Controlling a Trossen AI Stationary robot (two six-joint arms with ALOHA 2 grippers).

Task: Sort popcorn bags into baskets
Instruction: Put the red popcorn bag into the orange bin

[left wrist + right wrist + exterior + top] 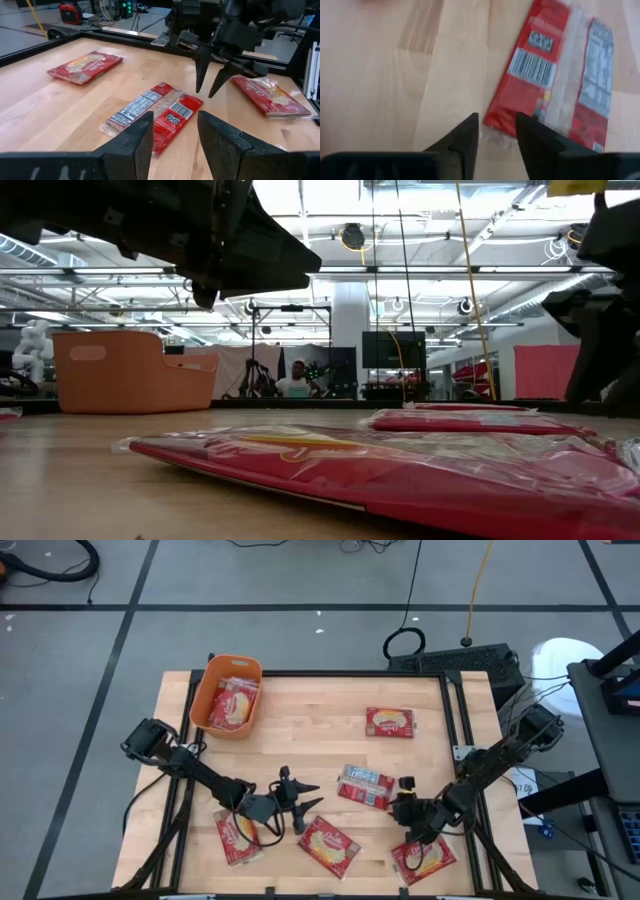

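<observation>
The right tool (404, 802), fingers spread and empty, hovers at the 3 o'clock edge of a face-down popcorn bag (365, 786) mid-desk, likely lining up a pinch. Left tool (308, 795), also spread, waits at its 9 o'clock. Orange basket (210, 686), 11 o'clock corner, holds bags.

basket (228, 697) far-left corner w/ bags inside | 1 bag (389, 722) far right | 1 bag (364, 786) centre | 3 bags near edge

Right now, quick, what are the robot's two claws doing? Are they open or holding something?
Left gripper: open, holding nothing, above the table.
Right gripper: open, holding nothing, hanging just over the edge of the face-down popcorn bag.
</observation>
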